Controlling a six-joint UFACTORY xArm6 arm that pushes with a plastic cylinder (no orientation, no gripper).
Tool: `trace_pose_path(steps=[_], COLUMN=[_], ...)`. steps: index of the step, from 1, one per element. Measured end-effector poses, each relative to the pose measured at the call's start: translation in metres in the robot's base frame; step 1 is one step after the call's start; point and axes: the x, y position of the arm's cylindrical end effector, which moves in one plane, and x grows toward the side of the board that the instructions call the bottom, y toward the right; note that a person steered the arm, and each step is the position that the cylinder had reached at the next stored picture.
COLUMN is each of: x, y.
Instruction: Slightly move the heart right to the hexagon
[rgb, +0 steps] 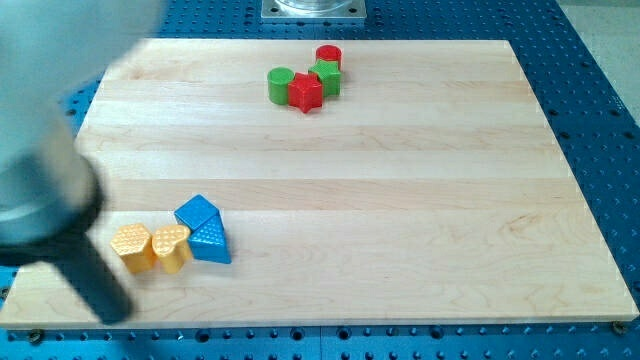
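Note:
A yellow heart (170, 247) sits at the view's lower left, touching a yellow hexagon (131, 248) on its left side. A blue triangle (210, 242) touches the heart's right side, and a blue cube (197, 212) sits just above them. My arm is a large blurred shape at the view's left edge. Its dark rod runs down to my tip (113, 310), which is below and slightly left of the hexagon, near the board's bottom edge and apart from the blocks.
A cluster sits near the view's top centre: a green cylinder (281, 84), a red star (306, 92), a green star (327, 78) and a red cylinder (328, 56). The wooden board (400, 220) lies on a blue perforated table (600, 60).

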Motion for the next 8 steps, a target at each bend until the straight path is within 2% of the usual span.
trace_pose_path(steps=[1,2,4,5,6,7,8], x=[-0.052,-0.081,-0.071,-0.026,-0.005,-0.04,-0.056], y=[-0.001,0.029,0.048,0.06,0.091,0.105,0.116])
